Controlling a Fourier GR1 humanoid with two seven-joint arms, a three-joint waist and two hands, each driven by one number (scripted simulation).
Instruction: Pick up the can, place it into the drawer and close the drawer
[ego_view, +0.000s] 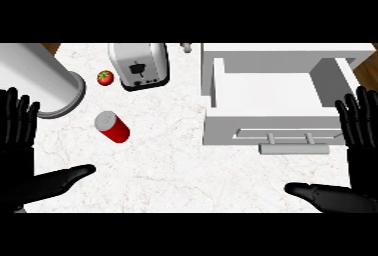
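Observation:
A red can (112, 127) with a grey top stands upright on the marble counter at centre left. The white drawer (221, 87) stands pulled out at the upper right, its inside bare, with a grey handle (293, 148) on its front. At the picture's left edge my left hand (18, 150) stays open with fingers up, its thumb pointing toward the middle, below and left of the can. Over at the right edge, my right hand (362, 150) is likewise open, fingers up, beside the drawer's front corner. Neither hand touches anything.
A silver toaster (139, 65) stands behind the can, with a small red tomato (105, 77) to its left. A large grey cylinder (37, 80) occupies the upper left corner. Bare counter (184, 170) spreads between the two hands.

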